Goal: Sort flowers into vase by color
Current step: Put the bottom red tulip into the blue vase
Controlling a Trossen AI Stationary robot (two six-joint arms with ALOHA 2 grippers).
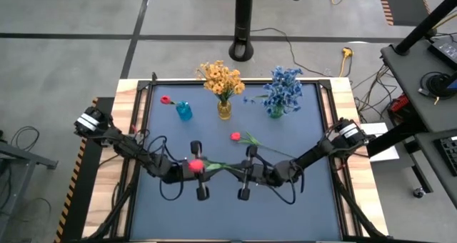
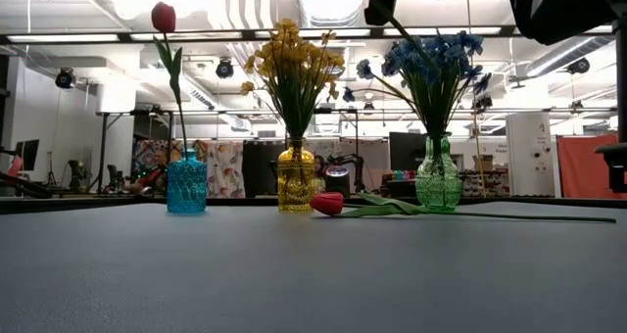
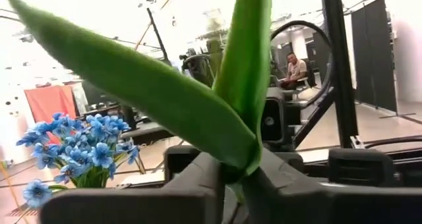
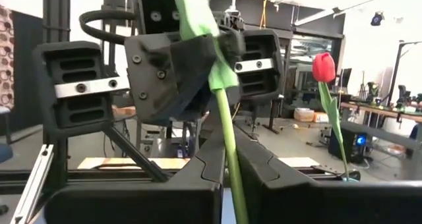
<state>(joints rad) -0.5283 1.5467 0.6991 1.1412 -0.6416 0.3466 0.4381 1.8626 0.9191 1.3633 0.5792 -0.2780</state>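
Tulip (image 1: 193, 164) stem sits pinched by both pincers, seemingly; wrist views confirm.

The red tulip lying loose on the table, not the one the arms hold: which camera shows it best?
The low view: the loose red tulip lies side-on before the green vase, its bud and stem plain. The high view shows it small, between the vases and the arms. Neither wrist view shows it; both look at the held stem.
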